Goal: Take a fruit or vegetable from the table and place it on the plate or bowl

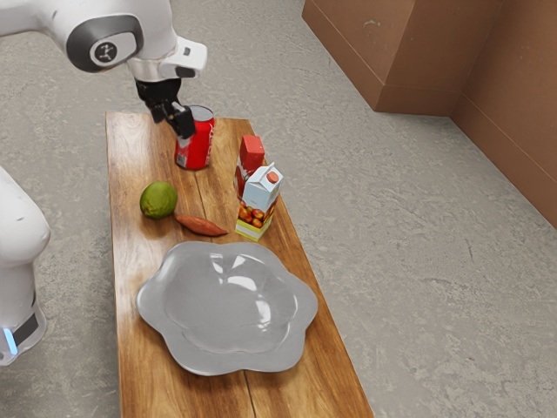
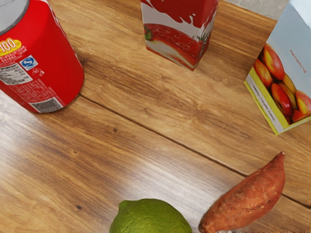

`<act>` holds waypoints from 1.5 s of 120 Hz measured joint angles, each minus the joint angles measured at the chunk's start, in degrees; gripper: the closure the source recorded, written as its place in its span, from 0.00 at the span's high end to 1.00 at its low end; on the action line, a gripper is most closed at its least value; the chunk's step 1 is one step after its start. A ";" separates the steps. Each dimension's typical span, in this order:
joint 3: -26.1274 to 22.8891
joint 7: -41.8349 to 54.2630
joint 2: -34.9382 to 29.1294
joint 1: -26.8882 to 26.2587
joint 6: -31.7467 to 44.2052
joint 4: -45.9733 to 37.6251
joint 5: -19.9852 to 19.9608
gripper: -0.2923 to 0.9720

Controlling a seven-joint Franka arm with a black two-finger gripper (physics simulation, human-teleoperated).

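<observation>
The plate [image 1: 228,306] is sitting empty; the hand [image 1: 182,128], opening indiscernible, is hovering pre-grasp by the can [image 1: 197,144], likely needing descent onto the lime [image 1: 158,199].

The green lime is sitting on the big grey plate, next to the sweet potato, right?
Not quite. The lime is next to the sweet potato, but it sits on the wooden table, not on the plate. The exterior view shows this.

Lime [image 1: 158,199] and sweet potato [image 1: 201,226] lie on the table [image 1: 130,148] between plate [image 1: 226,309] and can [image 1: 195,144].
</observation>
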 joint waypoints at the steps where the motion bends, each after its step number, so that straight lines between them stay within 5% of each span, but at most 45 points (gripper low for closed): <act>1: 0.05 -0.03 0.05 -0.20 -0.15 -0.02 -0.14 0.75; 35: 2.78 -0.92 1.19 -2.14 -13.86 -0.37 -8.20 0.75; 65: 2.60 -3.60 2.58 -1.04 -19.64 -0.46 -8.07 0.75; 98: 1.06 -6.24 5.43 -0.35 -16.19 -0.46 -4.56 0.75; 180: -0.85 -9.60 11.38 0.18 -8.67 -1.83 -3.96 0.75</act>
